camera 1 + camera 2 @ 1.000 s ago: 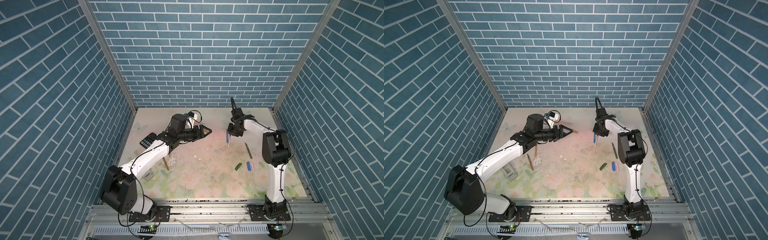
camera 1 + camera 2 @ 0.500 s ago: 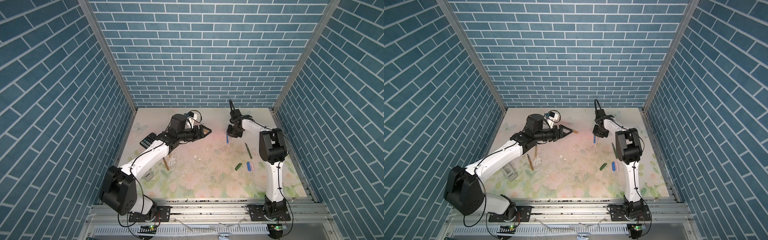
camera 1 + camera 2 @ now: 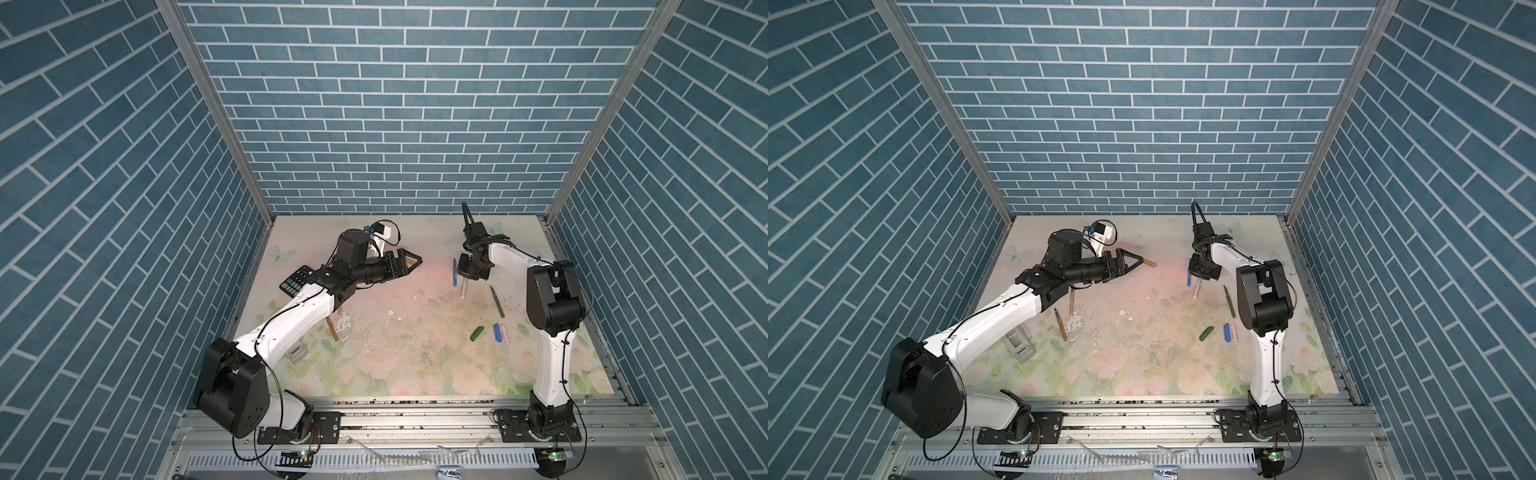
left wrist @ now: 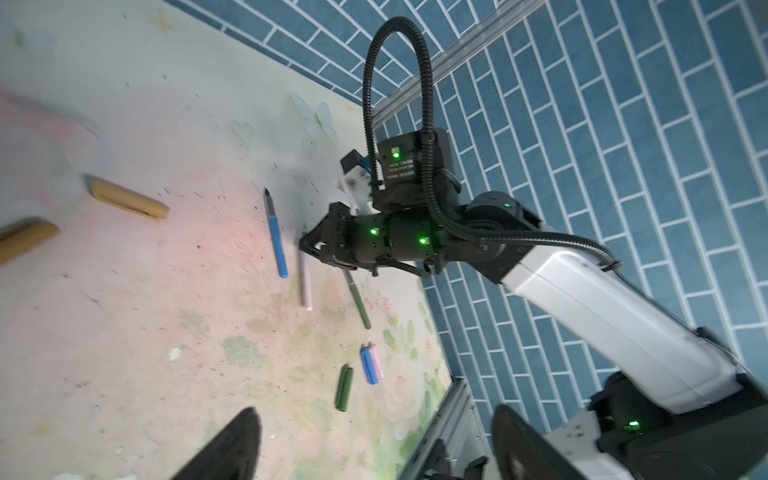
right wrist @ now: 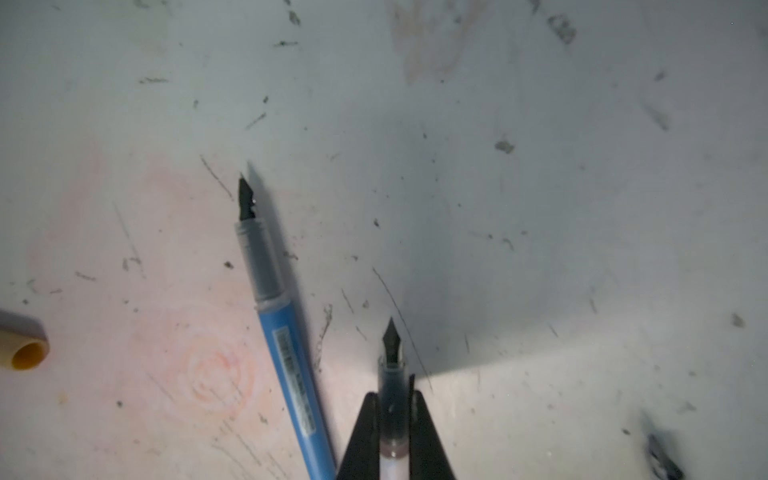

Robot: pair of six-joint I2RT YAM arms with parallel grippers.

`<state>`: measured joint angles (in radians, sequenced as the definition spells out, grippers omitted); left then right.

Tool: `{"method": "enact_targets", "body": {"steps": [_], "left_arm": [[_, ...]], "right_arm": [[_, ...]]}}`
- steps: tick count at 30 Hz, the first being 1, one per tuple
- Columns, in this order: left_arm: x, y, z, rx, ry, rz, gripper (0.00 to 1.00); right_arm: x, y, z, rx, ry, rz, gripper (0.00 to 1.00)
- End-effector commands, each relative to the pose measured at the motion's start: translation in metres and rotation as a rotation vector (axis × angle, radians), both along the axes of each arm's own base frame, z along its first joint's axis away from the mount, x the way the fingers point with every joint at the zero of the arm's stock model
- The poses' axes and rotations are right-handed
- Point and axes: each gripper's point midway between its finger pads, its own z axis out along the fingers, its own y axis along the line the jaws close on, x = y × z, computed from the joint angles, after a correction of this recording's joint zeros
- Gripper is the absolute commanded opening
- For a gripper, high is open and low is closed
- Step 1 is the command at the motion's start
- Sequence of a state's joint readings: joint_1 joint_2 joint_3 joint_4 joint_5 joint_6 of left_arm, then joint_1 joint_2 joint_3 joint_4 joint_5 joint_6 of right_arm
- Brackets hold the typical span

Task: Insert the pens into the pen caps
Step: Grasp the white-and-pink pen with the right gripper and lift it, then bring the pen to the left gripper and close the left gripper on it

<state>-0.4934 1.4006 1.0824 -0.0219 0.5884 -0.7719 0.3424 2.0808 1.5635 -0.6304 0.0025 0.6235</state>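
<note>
There were five pens (two gold-brown, one blue, one pink-white, one dark green), five pen caps and one black calculator.

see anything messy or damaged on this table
Yes: the floral mat looks scuffed and flaked mid-table, with white chips scattered and dark scratches around the blue pen. A black calculator lies partly under the left arm.

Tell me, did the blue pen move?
No. The blue pen lies where it did, just as far from the dark green pen.
</note>
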Motion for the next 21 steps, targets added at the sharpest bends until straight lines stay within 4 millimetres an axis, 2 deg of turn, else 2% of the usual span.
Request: {"method": "enact_targets", "body": {"steps": [1,5,8,9,11,13,16,18,21], "left_arm": [[0.018,0.019,0.002,-0.009,-0.054,0.086,1.00],[0.034,0.038,-0.007,-0.020,-0.042,0.154,1.00],[0.035,0.033,-0.008,-0.030,-0.081,0.101,0.98],[0.032,0.025,-0.004,-0.035,-0.109,0.051,0.89],[0.026,0.011,-0.004,-0.003,-0.120,-0.025,0.80],[0.017,-0.003,-0.012,0.044,-0.110,-0.091,0.77],[-0.003,-0.030,-0.013,0.031,-0.148,-0.191,0.74],[-0.023,-0.052,-0.011,0.018,-0.187,-0.285,0.72],[-0.048,-0.073,-0.015,0.047,-0.243,-0.392,0.67]], "right_arm": [[0.004,-0.001,0.052,0.031,-0.163,-0.012,0.04],[-0.009,-0.005,0.078,0.072,-0.262,-0.003,0.04],[-0.022,-0.008,0.100,0.094,-0.324,0.002,0.04],[-0.026,-0.007,0.108,0.111,-0.349,0.008,0.04],[-0.034,-0.006,0.124,0.140,-0.403,0.019,0.03],[-0.043,-0.002,0.142,0.170,-0.464,0.024,0.03],[-0.060,0.009,0.169,0.228,-0.559,0.044,0.03],[-0.072,0.017,0.183,0.260,-0.611,0.057,0.02],[-0.091,0.032,0.200,0.326,-0.672,0.085,0.02]]}}
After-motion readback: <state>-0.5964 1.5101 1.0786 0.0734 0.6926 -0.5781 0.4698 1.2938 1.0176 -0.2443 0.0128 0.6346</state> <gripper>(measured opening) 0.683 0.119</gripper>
